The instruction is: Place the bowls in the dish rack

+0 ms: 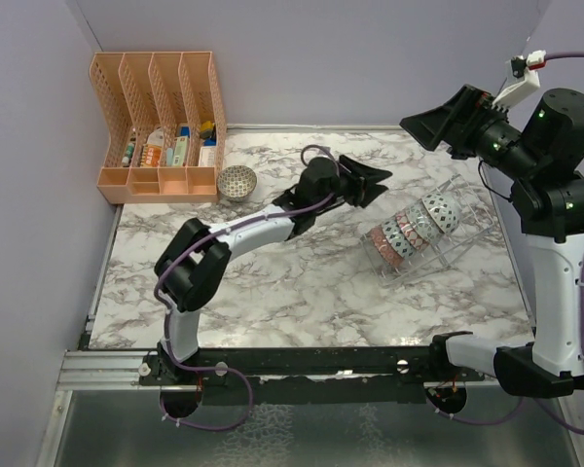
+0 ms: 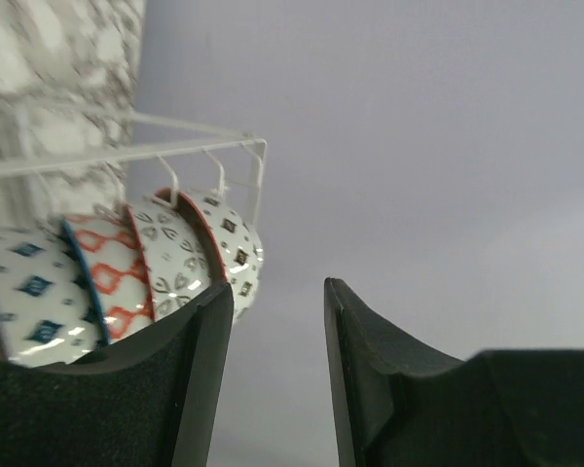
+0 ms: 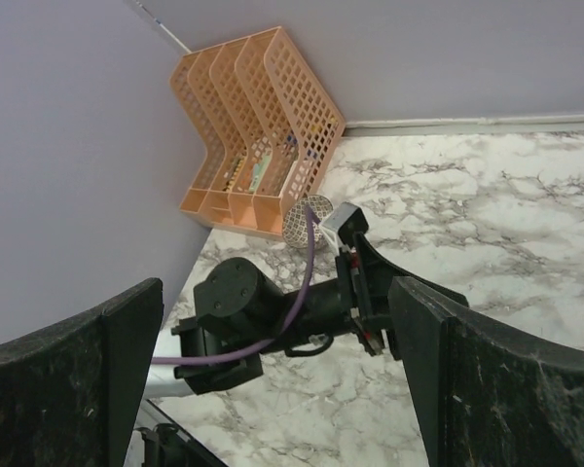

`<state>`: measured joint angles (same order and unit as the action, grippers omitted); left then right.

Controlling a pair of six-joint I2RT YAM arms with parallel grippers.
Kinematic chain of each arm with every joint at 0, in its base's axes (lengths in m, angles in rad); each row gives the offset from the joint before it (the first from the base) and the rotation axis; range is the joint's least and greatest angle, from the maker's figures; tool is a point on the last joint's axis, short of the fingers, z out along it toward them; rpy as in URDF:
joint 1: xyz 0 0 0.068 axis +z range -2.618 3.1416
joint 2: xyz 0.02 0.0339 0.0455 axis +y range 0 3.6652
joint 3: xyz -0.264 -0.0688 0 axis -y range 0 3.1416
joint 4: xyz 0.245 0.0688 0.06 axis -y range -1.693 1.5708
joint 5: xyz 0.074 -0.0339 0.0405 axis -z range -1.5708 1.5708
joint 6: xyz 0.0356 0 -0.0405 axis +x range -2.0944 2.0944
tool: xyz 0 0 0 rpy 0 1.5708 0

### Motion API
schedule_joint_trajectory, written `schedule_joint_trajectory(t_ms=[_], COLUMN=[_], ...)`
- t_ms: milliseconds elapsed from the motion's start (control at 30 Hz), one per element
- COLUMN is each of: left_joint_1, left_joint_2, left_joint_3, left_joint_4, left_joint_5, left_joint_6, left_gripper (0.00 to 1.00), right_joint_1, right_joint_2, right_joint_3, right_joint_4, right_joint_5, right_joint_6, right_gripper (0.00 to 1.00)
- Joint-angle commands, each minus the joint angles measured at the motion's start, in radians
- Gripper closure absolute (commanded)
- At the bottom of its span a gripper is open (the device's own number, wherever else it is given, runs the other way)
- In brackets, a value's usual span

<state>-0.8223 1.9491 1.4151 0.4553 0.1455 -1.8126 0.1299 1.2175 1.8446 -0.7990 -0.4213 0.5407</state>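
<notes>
The clear wire dish rack (image 1: pixel 464 232) lies at the right of the marble table and holds several patterned bowls (image 1: pixel 409 229) on edge in a row. One more bowl (image 1: pixel 237 181), grey-black-white, sits alone beside the orange organizer; it also shows in the right wrist view (image 3: pixel 307 220). My left gripper (image 1: pixel 370 176) is open and empty, just left of the rack. In the left wrist view (image 2: pixel 277 311) the racked bowls (image 2: pixel 127 277) and rack wire (image 2: pixel 175 144) are to its left. My right gripper (image 1: pixel 430 131) is raised above the rack's far end, wide open and empty (image 3: pixel 275 287).
An orange slotted file organizer (image 1: pixel 161 122) with small items stands at the back left corner, also seen in the right wrist view (image 3: pixel 253 146). Purple walls close in the left and back. The left arm (image 3: pixel 263 311) stretches across the table's middle.
</notes>
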Motion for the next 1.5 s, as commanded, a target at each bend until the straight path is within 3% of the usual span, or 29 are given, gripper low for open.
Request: schedule_joint_trajectory(t_ms=[0, 67, 133, 233, 467, 600, 700, 833, 1200, 1333, 1467], left_joint_1=[0.1, 0.153, 0.208, 0.289, 0.367, 0.372, 0.376, 0.391, 0.477, 0.493, 0.496], left_joint_2=[-0.132, -0.178, -0.223, -0.246, -0.181, -0.106, -0.038, 0.001, 0.061, 0.096, 0.119], left_joint_3=[-0.049, -0.11, -0.144, -0.111, 0.154, 0.217, 0.254, 0.214, 0.153, 0.161, 0.156], left_joint_4=[-0.216, -0.252, -0.312, -0.469, -0.792, -0.809, -0.859, -0.874, -0.808, -0.813, -0.807], left_joint_5=[0.05, 0.046, 0.04, 0.01, -0.235, -0.316, -0.339, -0.374, -0.255, -0.212, -0.198], left_joint_6=[0.312, 0.417, 0.524, 0.738, 1.37, 1.732, 1.873, 1.944, 1.916, 1.896, 1.887], left_gripper=[0.53, 0.5, 0.36, 0.26, 0.27, 0.27, 0.28, 0.29, 0.31, 0.43, 0.47], right_joint_1=[0.005, 0.005, 0.005, 0.005, 0.005, 0.005, 0.005, 0.005, 0.005, 0.005, 0.005], right_joint_2=[-0.002, -0.003, 0.0, 0.01, 0.026, 0.035, 0.044, 0.049, 0.087, 0.097, 0.103], right_joint_3=[0.037, 0.036, 0.033, 0.025, -0.04, -0.074, -0.084, -0.101, -0.114, -0.109, -0.096], right_joint_4=[0.057, 0.073, 0.083, 0.084, 0.114, 0.134, 0.136, 0.141, 0.137, 0.129, 0.116], right_joint_5=[-0.055, -0.069, -0.084, -0.096, -0.124, -0.14, -0.137, -0.139, -0.132, -0.122, -0.112], right_joint_6=[-0.012, -0.012, -0.009, -0.008, 0.001, 0.012, 0.01, 0.013, 0.009, 0.004, -0.003], right_gripper=[0.01, 0.01, 0.01, 0.01, 0.01, 0.01, 0.01, 0.01, 0.01, 0.01, 0.01])
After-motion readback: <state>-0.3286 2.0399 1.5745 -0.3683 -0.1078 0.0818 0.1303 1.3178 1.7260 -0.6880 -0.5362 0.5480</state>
